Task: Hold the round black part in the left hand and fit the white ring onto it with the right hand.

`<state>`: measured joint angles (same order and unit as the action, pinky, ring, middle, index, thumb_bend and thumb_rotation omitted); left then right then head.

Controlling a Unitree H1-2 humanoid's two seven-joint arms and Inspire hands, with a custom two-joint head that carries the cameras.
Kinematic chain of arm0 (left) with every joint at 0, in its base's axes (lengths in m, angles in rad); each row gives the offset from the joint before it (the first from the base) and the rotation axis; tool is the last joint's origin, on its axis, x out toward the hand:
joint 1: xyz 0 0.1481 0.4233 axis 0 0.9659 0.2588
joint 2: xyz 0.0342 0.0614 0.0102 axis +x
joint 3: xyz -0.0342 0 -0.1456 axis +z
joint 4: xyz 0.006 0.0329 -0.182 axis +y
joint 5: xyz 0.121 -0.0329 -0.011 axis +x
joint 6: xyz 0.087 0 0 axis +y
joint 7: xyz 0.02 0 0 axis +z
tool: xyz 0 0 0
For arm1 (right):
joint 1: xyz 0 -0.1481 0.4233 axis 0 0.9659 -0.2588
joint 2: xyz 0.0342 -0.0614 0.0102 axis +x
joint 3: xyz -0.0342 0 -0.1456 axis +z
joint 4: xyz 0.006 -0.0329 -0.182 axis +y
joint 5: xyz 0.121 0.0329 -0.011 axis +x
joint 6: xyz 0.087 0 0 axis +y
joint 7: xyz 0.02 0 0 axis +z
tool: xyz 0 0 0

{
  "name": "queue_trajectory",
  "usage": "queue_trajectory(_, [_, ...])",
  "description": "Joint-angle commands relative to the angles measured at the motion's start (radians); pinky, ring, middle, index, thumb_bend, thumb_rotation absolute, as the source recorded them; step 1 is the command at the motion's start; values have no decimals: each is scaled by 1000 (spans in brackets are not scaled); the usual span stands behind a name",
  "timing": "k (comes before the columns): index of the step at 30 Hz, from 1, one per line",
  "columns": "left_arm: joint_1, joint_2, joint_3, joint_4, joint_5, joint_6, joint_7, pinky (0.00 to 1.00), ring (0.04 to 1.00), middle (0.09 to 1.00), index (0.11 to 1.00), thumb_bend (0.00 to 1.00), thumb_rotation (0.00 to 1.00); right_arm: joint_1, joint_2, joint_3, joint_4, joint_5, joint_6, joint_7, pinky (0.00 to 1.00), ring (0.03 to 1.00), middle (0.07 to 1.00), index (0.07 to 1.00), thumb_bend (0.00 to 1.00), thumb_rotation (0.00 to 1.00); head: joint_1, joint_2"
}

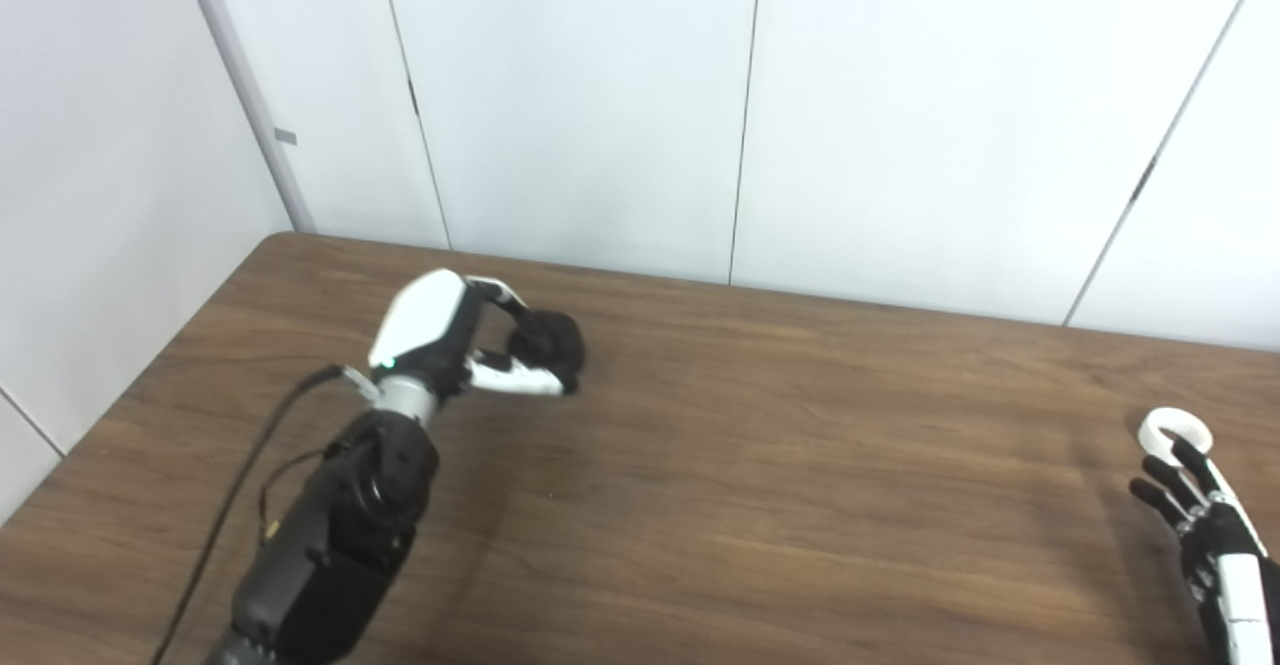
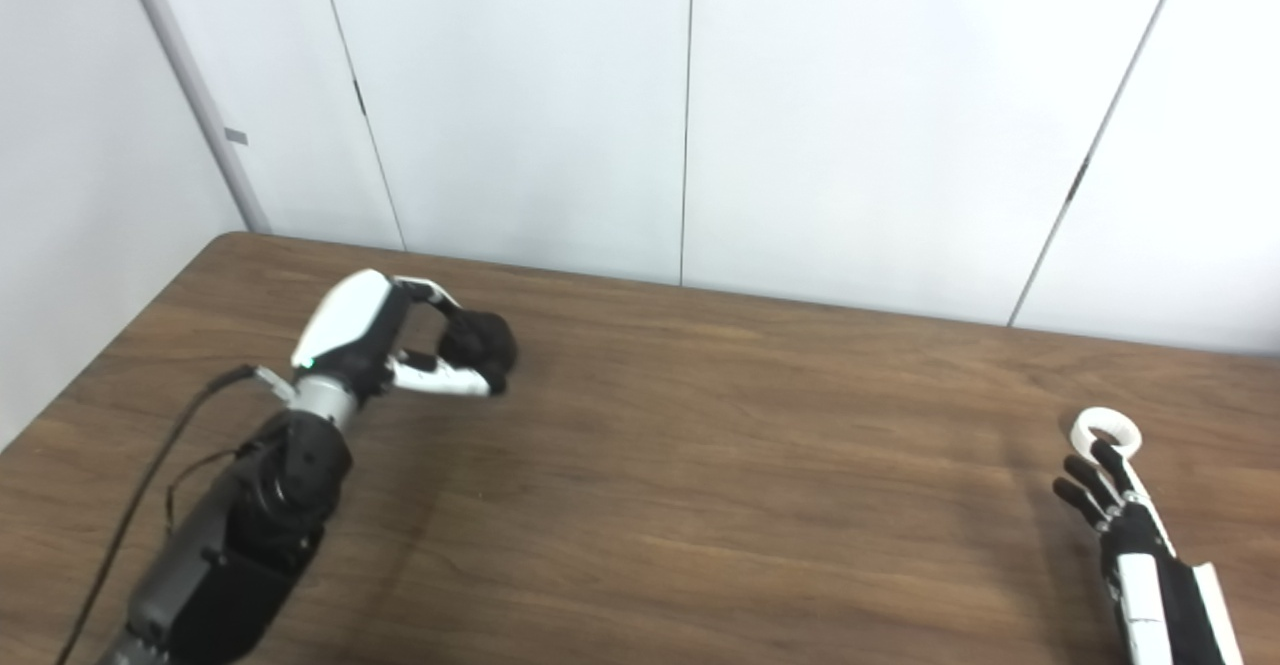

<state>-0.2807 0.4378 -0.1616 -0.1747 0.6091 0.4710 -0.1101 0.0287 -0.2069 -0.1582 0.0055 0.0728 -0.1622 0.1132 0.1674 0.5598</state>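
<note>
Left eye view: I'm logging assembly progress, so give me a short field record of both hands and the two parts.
left hand: fingers curled around the black part, at the table's far left
right hand: fingers spread, tips at the white ring, grasp not clear
white ring: near the right edge
ring fitted: not yet, parts far apart

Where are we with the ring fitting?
Done: the left robot hand has closed on the black part. In hand: the right robot hand is reaching the white ring, fingers at it but no firm grasp visible. Left: lift the ring, carry it over, fit it on.
</note>
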Motion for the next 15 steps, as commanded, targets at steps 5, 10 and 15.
queue_trajectory(5, [33, -9, -53, -170, 106, -7, -65, 1000, 857, 743, 484, 521, 45, 64, 69, 42, 34, -12, -1, -18, 990, 881, 907, 947, 623, 1000, -30, 22])
queue_trajectory(10, [99, -35, -105, -245, 170, -35, -96, 1000, 869, 746, 483, 523, 49, 61, 89, 48, 11, -28, 17, -31, 993, 881, 903, 937, 611, 1000, -56, 40])
queue_trajectory(15, [175, -73, -172, -300, 245, -90, -100, 1000, 858, 742, 482, 523, 51, 57, 110, 55, -24, -45, 57, -44, 988, 891, 908, 936, 600, 1000, -93, 68])
